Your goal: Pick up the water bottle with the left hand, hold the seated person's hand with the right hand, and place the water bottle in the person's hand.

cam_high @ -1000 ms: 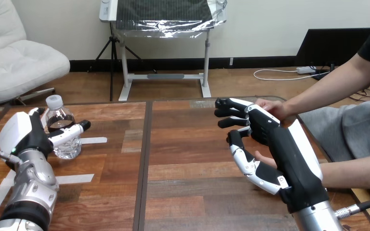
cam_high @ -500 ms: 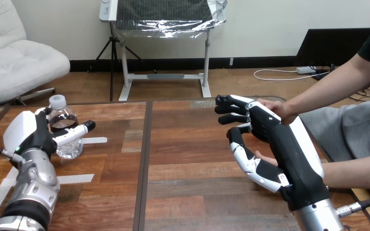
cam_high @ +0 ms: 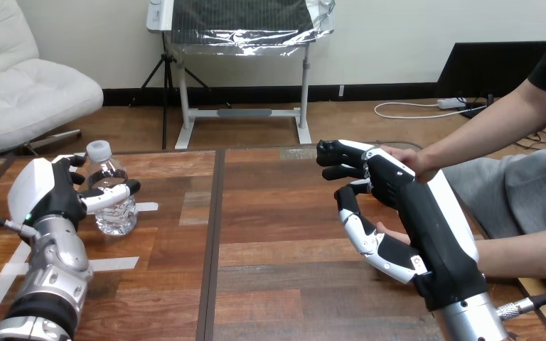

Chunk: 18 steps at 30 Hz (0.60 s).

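Dark wooden table boards point(cam_high: 284, 284) are divided by a black seam point(cam_high: 215, 234), which serves as the landmark. Left of the seam, a clear plastic water bottle with a white cap point(cam_high: 114, 202) stands beside the robot's still-closing black-and-white left hand point(cam_high: 50, 195). The thumb is laid across the bottle's front and the fingers are still open at its left side, not yet a hold. Whether its base is clear of the boards cannot be told. The bottle's long axis is close to vertical, cap uppermost, with the cap tipped slightly away from the seam. White tape strips point(cam_high: 114, 264) are stuck to the boards left of the seam, nearer the robot than the bottle.

Right of the seam, the robot's right hand point(cam_high: 391, 192) is raised above the boards, apparently presented to receive the person. The person's far hand point(cam_high: 405, 160) is seen against its white back, and the tips of the person's near hand point(cam_high: 389, 231) are seen beneath its palm. The right hand is not closed on either. The bottle is well apart from both, so a carry across the seam is judged to be outstanding.
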Each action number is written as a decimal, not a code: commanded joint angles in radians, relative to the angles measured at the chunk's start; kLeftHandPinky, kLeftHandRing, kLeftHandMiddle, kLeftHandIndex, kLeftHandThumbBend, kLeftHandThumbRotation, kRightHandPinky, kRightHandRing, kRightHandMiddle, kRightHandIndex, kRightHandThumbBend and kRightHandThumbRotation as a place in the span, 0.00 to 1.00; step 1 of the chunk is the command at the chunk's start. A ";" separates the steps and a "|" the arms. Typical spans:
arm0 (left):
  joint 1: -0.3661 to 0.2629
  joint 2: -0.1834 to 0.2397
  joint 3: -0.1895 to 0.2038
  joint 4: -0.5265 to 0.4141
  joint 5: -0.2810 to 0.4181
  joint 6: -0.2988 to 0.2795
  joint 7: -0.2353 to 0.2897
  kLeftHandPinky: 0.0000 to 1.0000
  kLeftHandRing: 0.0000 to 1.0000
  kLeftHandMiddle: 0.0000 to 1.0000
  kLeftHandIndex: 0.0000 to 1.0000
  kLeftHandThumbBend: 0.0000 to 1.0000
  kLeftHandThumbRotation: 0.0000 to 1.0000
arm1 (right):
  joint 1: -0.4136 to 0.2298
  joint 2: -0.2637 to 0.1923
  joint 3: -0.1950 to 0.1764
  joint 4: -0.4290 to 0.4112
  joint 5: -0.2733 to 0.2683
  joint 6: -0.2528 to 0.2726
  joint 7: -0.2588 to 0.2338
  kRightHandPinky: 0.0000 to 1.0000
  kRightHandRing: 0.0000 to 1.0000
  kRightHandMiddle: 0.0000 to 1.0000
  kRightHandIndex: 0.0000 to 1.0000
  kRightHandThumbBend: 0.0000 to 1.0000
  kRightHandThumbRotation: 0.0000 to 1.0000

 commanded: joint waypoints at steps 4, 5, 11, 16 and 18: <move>-0.067 -0.027 -0.007 -0.016 -0.007 -0.079 0.096 0.55 0.64 0.68 0.69 0.77 0.18 | -0.031 -0.008 -0.012 -0.045 -0.003 -0.004 -0.008 0.61 0.73 0.76 0.76 0.14 0.00; -0.064 -0.029 -0.009 -0.014 -0.005 -0.089 0.109 0.53 0.61 0.65 0.66 0.76 0.15 | -0.031 -0.009 -0.013 -0.043 -0.004 -0.006 -0.008 0.61 0.73 0.76 0.76 0.14 0.00; -0.067 -0.035 -0.020 0.004 0.003 -0.091 0.131 0.44 0.50 0.53 0.55 0.73 0.03 | -0.029 -0.012 -0.016 -0.042 -0.002 -0.008 -0.006 0.61 0.73 0.76 0.76 0.15 0.00; -0.067 -0.039 -0.020 0.009 -0.002 -0.090 0.132 0.40 0.45 0.49 0.52 0.70 0.01 | -0.031 -0.016 -0.018 -0.034 -0.001 -0.023 -0.007 0.61 0.72 0.76 0.76 0.14 0.00; -0.065 -0.040 -0.021 0.009 -0.003 -0.089 0.132 0.39 0.44 0.48 0.52 0.69 0.00 | -0.029 -0.017 -0.019 -0.036 -0.003 -0.020 -0.007 0.60 0.71 0.75 0.76 0.14 0.00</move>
